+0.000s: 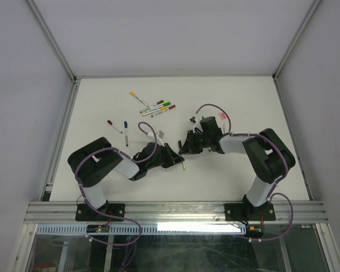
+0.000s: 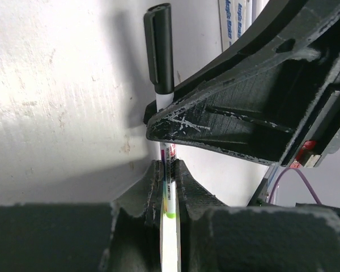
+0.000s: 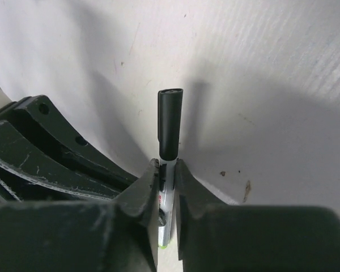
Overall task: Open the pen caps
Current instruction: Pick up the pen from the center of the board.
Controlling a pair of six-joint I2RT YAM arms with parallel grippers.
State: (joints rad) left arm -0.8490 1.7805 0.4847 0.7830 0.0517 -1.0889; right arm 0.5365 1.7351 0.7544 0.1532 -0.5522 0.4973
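Both grippers meet at mid-table on one pen, a white barrel with a green tail end. My left gripper is shut on the lower barrel. My right gripper is shut on the same barrel, just below the black pen cap. The cap is seated on the pen and pokes out past the right gripper's finger. From above, the left gripper and the right gripper are almost touching, and the pen's green end shows beside them.
Several more capped pens lie in a loose pile at the back of the table. A yellow-capped pen lies beside the pile. A red-capped pen and a blue-capped pen lie to the left. Grey walls enclose the white table.
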